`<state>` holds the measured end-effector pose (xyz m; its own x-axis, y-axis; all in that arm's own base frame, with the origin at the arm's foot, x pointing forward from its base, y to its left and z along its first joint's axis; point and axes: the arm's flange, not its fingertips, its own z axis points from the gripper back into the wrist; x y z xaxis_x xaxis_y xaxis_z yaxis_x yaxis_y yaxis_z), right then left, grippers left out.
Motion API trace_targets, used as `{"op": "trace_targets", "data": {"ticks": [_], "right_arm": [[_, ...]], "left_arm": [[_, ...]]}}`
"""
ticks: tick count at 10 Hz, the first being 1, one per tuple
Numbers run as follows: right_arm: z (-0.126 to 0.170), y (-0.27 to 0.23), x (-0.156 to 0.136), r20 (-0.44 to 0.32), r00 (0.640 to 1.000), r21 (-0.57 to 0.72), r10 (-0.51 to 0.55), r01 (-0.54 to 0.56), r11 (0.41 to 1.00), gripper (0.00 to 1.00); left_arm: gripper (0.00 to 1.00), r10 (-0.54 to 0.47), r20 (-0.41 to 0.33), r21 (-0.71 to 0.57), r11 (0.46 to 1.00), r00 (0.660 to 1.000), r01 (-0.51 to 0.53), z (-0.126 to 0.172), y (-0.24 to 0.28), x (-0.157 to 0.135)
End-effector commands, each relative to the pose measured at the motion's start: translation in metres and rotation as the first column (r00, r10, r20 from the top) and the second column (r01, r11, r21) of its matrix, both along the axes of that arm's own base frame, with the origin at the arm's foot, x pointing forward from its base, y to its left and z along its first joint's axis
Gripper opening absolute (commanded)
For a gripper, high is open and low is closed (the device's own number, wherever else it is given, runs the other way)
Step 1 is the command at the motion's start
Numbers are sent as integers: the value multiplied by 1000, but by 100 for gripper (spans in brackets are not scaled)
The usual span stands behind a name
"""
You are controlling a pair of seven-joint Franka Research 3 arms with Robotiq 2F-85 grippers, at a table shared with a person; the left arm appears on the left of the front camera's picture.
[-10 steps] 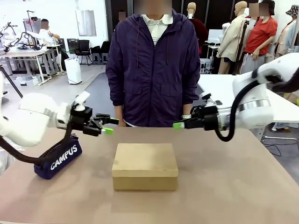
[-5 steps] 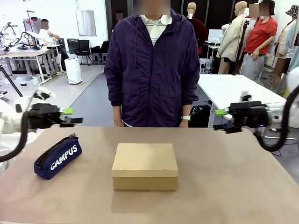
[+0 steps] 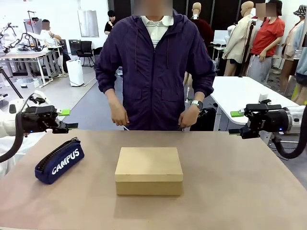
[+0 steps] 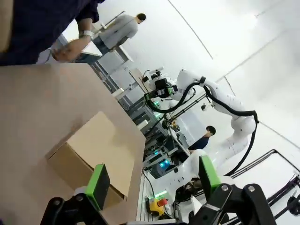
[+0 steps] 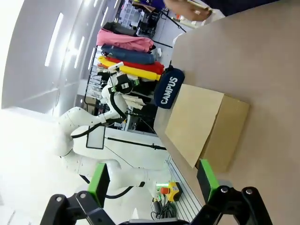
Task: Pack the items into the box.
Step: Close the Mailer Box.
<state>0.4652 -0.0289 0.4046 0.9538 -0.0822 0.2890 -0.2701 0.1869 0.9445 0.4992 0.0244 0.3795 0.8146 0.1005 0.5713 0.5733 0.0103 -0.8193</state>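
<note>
Both grippers stand spread and empty: left gripper (image 3: pixel 66 119) at the left edge of the frame, level with the table's far border; right gripper (image 3: pixel 236 122) at the right edge, same height. Box (image 3: pixel 149 170), lid shut, sits at centre frame on the table (image 3: pixel 230 191), well apart from either gripper. Navy CAMPUS pencil case (image 3: pixel 60 162) lies at lower left, below the left gripper. Person's hands (image 3: pixel 118 115) hang at upper centre, above the far table edge. In the left wrist view the box (image 4: pixel 93 152) lies at lower left, beyond the green pads (image 4: pixel 98 185)
</note>
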Motion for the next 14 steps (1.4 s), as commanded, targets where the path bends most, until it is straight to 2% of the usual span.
{"op": "trace_targets", "data": {"ticks": [1, 14], "right_arm": [[1, -1, 6, 29, 1000, -2, -2, 2, 1000, 100], [1, -1, 6, 29, 1000, -2, -2, 2, 1000, 100]], "left_arm": [[100, -7, 25, -20, 1000, 1000, 7, -2, 5, 1], [100, -7, 25, -20, 1000, 1000, 7, -2, 5, 1]]}}
